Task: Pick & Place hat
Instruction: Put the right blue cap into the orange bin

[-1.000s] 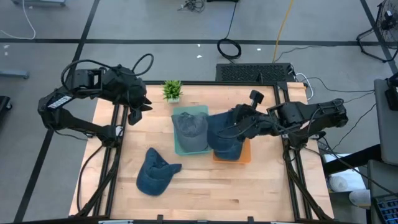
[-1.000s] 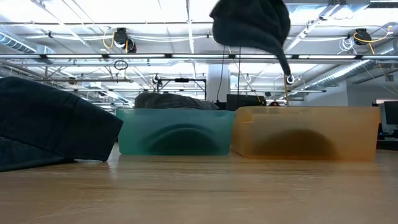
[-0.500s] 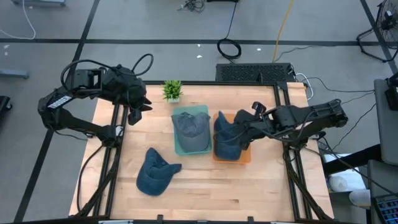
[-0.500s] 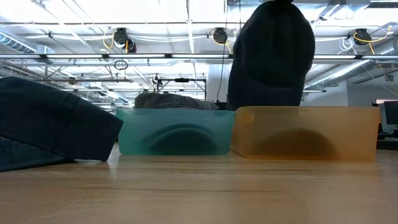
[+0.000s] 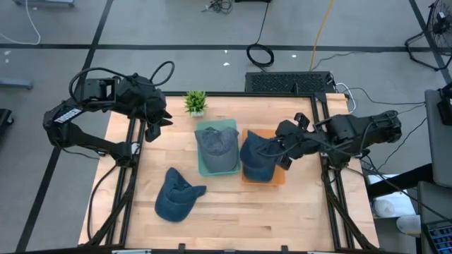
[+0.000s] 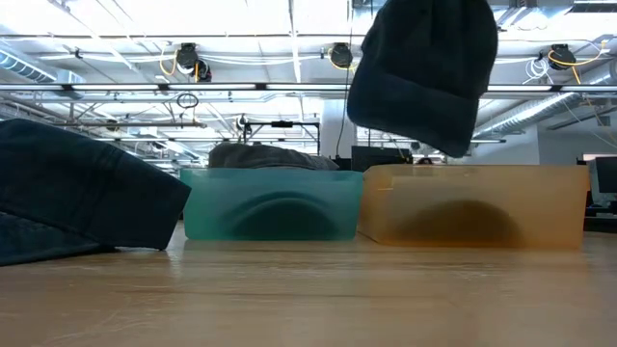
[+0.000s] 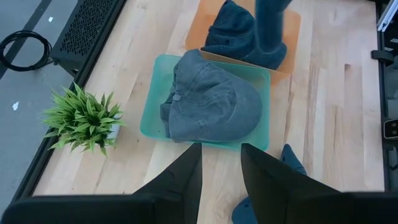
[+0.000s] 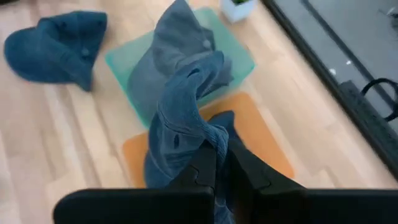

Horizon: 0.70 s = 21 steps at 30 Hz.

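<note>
right tool (image 8: pixel 214 163) clamped tight on dark blue denim cap (image 5: pixel 257 156), arm reaching in from right, left tool (image 7: pixel 219 163) fingers slightly apart, arm parked at far-left corner

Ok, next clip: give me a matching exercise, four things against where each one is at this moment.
Things:
1. grey denim cap
2. dark blue denim cap
3. blue denim cap
4. small green potted plant

Places:
A. lying loose on the wooden table
B. held by the right gripper above the orange tray
C. at the table's far edge
D. in the teal tray

Pairs: 1-D, 2-B, 3-A, 4-C
</note>
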### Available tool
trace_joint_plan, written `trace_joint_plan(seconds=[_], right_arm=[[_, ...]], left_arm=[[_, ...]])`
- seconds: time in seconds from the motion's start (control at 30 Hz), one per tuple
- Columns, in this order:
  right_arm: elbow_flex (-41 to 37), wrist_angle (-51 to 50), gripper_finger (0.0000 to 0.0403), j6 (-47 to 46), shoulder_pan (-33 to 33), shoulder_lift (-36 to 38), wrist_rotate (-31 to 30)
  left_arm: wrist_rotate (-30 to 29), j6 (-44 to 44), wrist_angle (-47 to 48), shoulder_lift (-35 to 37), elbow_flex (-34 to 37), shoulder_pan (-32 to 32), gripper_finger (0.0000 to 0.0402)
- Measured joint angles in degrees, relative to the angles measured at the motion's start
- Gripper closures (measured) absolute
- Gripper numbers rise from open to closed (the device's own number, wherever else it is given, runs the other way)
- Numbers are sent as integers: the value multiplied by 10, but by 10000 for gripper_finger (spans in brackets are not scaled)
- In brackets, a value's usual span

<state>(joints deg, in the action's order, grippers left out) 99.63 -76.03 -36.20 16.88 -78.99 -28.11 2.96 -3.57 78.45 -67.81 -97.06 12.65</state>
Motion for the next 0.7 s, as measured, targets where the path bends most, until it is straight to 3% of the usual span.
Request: trace_joint_plan(seconds=[0.23, 0.37, 0.53, 0.7], right_arm=[[-13, -8, 397, -46, 30, -15, 43], [-32, -6, 397, -54, 36, -16, 31], [-98, -2, 397, -48, 4, -16, 26], [-173, 69, 397, 48, -55, -16, 26]], left_arm=[[0, -1, 0, 0, 0, 0, 284], [0, -1, 0, 0, 0, 0, 284], [0, -13, 3, 0, 0, -4, 284], [1, -14, 16, 0, 0, -15, 284]])
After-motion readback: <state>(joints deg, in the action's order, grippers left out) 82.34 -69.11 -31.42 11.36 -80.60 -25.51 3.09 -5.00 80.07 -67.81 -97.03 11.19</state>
